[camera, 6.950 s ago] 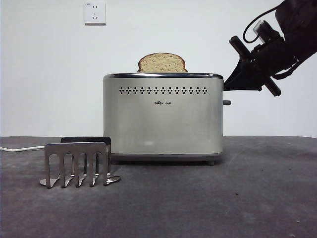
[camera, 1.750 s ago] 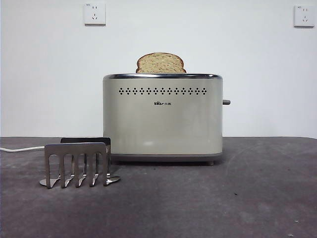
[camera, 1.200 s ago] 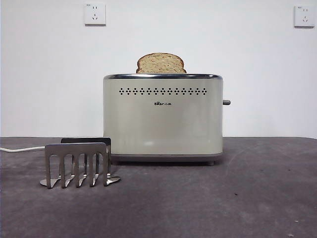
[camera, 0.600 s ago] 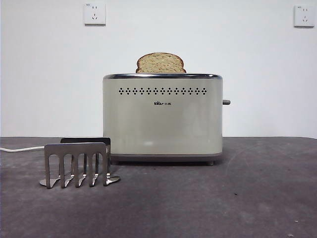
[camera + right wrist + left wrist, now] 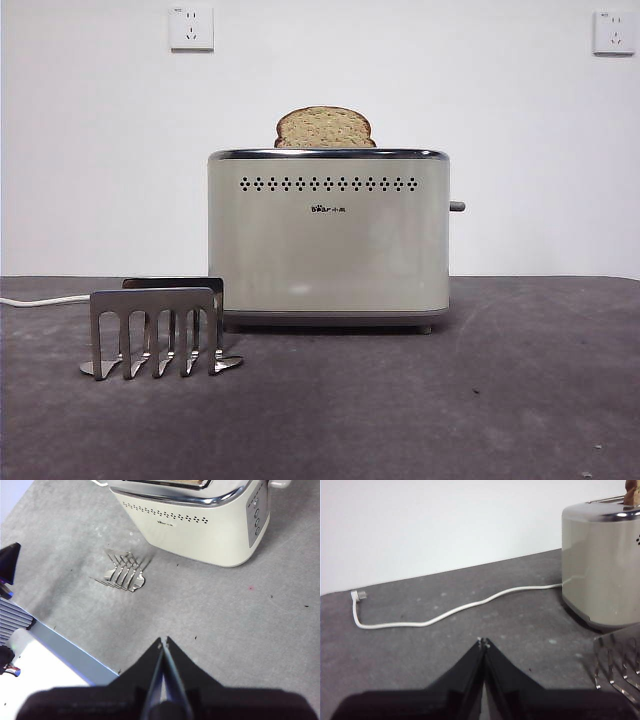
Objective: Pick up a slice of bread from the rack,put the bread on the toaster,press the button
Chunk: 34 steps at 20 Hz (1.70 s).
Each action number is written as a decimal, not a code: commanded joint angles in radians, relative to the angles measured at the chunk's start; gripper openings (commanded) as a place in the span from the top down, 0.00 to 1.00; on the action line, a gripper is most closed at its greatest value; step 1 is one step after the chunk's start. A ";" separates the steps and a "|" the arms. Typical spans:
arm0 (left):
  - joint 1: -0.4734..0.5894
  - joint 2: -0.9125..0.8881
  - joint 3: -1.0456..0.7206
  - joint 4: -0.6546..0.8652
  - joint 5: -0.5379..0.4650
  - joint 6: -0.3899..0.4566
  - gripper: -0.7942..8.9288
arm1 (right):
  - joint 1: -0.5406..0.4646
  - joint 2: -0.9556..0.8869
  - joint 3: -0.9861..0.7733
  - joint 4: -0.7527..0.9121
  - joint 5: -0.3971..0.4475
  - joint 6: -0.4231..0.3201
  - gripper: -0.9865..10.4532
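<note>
Two wall sockets (image 5: pixel 191 26) on white wall; dark grey table (image 5: pixel 480 400); both grippers' fingers pressed together, empty.

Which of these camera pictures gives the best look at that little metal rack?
The front view: the rack stands near, its comb-like slots facing the camera. The right wrist view shows it whole but small, from above. The left wrist view catches only one edge.

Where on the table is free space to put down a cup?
Bare table lies right of the toaster, and in front of it, right of the rack. Left of the toaster and rack is free too, but for the white cable.
</note>
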 commanded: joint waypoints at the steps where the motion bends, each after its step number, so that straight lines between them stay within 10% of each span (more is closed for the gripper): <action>1: 0.003 -0.024 -0.014 -0.043 -0.002 -0.025 0.92 | 0.002 -0.002 -0.006 0.002 0.003 -0.008 0.91; 22: 0.003 -0.024 -0.014 -0.132 0.000 -0.106 0.92 | 0.002 -0.002 -0.006 0.002 0.003 -0.008 0.91; 30: 0.003 -0.024 -0.014 -0.132 0.000 -0.106 0.92 | -0.049 -0.081 -0.006 0.019 0.001 -0.236 0.91; 34: 0.003 -0.024 -0.014 -0.132 0.000 -0.106 0.92 | -0.068 -0.227 -0.026 0.209 0.029 -0.134 0.91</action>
